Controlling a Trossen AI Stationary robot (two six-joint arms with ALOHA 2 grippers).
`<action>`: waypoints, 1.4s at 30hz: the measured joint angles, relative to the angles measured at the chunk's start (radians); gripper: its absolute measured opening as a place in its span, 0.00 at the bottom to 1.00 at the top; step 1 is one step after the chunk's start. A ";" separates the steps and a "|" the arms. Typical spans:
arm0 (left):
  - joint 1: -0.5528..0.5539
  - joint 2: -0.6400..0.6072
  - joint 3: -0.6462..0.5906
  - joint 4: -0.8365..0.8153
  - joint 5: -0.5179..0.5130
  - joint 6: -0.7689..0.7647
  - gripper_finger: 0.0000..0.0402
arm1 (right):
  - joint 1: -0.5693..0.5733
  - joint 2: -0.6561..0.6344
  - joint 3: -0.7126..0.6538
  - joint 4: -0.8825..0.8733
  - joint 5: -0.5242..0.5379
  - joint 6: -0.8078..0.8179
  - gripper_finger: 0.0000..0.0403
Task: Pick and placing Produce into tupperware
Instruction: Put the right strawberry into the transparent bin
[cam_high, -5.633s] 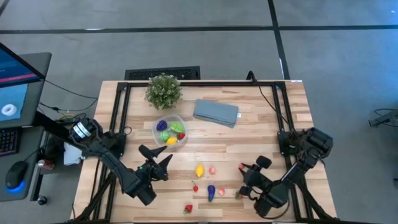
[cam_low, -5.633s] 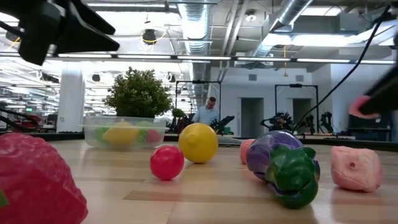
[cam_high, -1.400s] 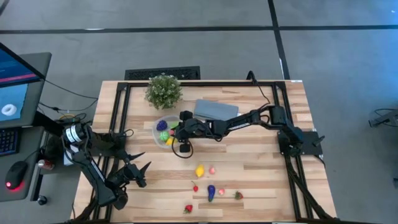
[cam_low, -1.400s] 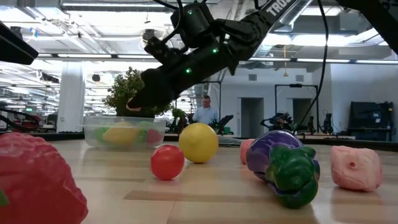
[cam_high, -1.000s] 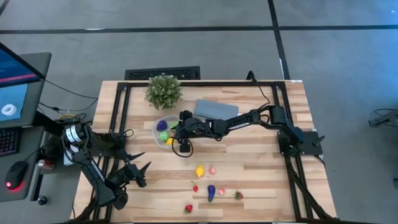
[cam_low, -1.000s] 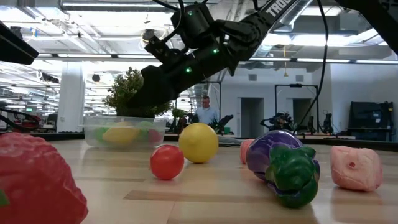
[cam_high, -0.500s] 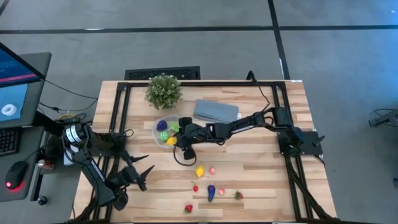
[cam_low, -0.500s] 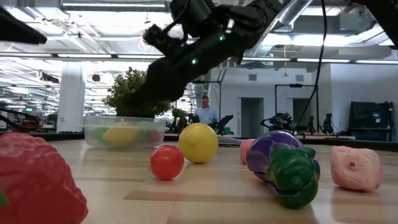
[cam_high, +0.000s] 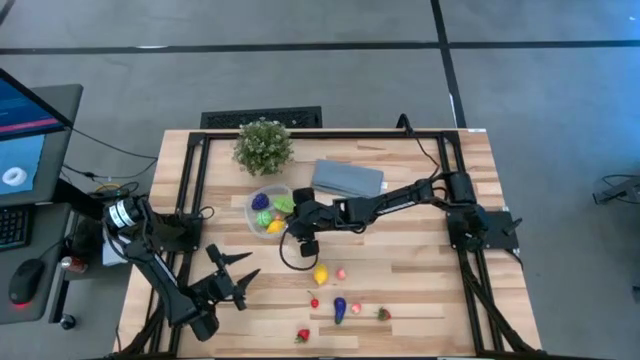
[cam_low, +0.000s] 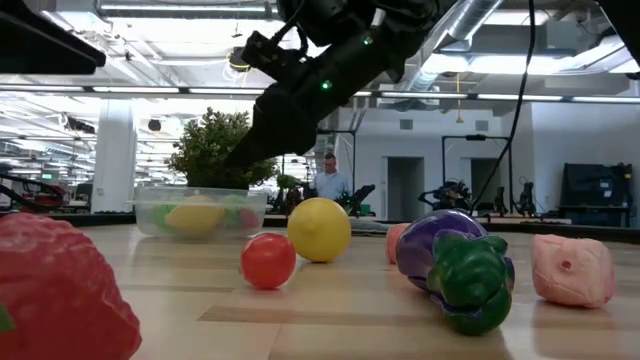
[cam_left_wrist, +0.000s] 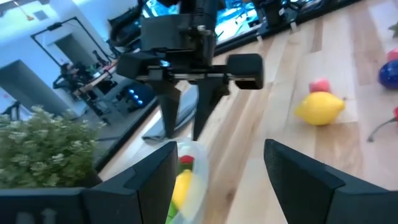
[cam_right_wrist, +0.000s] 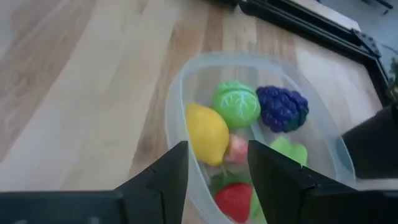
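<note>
- Leftovers near the tabletop's front edge: tiny toy produce, namely red strawberry, purple eggplant and yellow lemon, loose, awaiting pickup.
- Left gripper by the front-left corner, fingers spread wide, empty, parked clear.
- Right gripper mid-tabletop, over the near rim of the small round clear plastic tupperware, fingers narrowly parted, holding nothing; container partly filled, toward the back edge.

Grey floor around the wooden table, crossed by dark seam lines. A desk at the table's left side carries a lit monitor, a keyboard and a mouse. A dark floor vent lies just past the far table edge. In the low view, an open hall with white ceiling ducts, strip lights, a white column and a person standing far back.
</note>
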 joint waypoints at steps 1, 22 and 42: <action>0.004 0.000 -0.006 0.028 0.000 0.023 0.57 | -0.001 -0.001 0.000 -0.010 0.007 0.000 0.46; 0.007 0.000 -0.033 0.096 -0.063 0.149 0.57 | -0.006 -0.031 0.000 0.079 0.006 -0.048 0.41; 0.007 0.000 -0.110 0.107 -0.072 0.027 0.57 | 0.141 -0.562 -0.536 0.084 -0.006 0.190 0.35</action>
